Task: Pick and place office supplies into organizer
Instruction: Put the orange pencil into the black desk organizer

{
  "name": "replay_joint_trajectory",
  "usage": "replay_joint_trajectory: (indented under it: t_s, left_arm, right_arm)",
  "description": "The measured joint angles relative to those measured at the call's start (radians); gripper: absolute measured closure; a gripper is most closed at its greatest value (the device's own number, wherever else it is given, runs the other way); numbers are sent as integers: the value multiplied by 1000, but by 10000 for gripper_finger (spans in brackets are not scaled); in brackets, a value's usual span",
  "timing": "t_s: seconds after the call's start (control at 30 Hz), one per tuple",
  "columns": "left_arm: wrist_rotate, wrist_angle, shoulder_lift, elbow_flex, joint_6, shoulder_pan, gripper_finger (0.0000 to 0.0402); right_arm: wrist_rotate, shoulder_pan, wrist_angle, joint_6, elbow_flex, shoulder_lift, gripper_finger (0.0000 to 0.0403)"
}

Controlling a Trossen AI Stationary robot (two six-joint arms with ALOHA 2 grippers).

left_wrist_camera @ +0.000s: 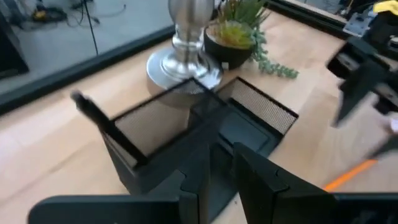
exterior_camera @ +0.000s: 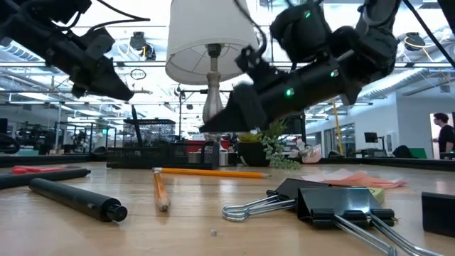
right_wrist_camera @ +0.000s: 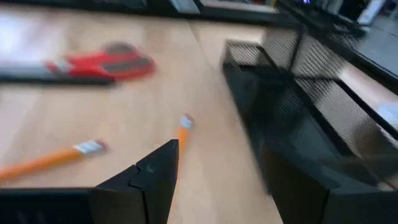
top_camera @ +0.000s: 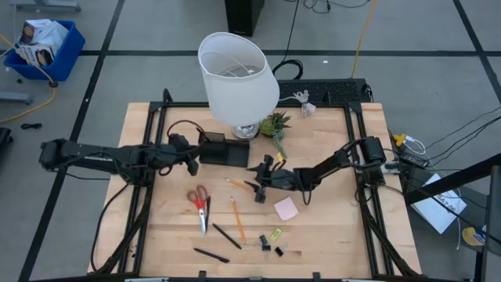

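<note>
Wooden slatted surface [top_camera: 329, 235] is seen centre-frame; black mesh organizer box [top_camera: 223, 149] sits beside the lamp. Left pincer [top_camera: 190, 159], nearly closed and empty, is held beside it; right pincer [top_camera: 261, 188] is parted, empty, above orange pencils [top_camera: 235, 218].

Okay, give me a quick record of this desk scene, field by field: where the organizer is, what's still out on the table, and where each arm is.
organizer: black mesh organizer beside the lamp base
scissors: red-handled scissors lying on the wood, outside the organizer
pencils: two orange pencils, loose on the table
sticky notes: pink pad, on the table
pens: black pens, near the front edge
clips: black binder clips, near the front edge
left pincer: at the organizer's left end
right pincer: above the table, between the organizer and the pink pad
</note>
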Motion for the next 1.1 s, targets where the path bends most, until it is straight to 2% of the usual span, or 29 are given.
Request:
replay_joint_trajectory:
  t_s: [0.2, 0.43, 0.53, 0.73, 0.9, 1.03, 1.1]
  left_arm:
    - [-5, -43, -2, 0, -28, -69, 325]
    - [-41, -43, -3, 0, -68, -159, 325]
    - [-90, -43, -3, 0, -80, -202, 325]
    - [-89, -43, -2, 0, -61, -306, 325]
    - [-74, -41, -2, 0, -55, -375, 325]
    - [-98, -26, -1, 0, -54, -394, 325]
    - [-100, -16, -1, 0, -54, -394, 325]
  right_arm:
    - [-25, -65, 6, -89, 6, 0, 176]
    - [-101, -92, -68, -186, 95, 0, 189]
    - [-100, -91, -78, -157, 112, 0, 193]
    - [-102, -58, -35, -38, 114, 0, 195]
    - [-103, 4, -44, -42, 114, 0, 195]
    - [-97, 58, -101, -8, 114, 0, 195]
    - [-61, 85, -156, 17, 114, 0, 195]
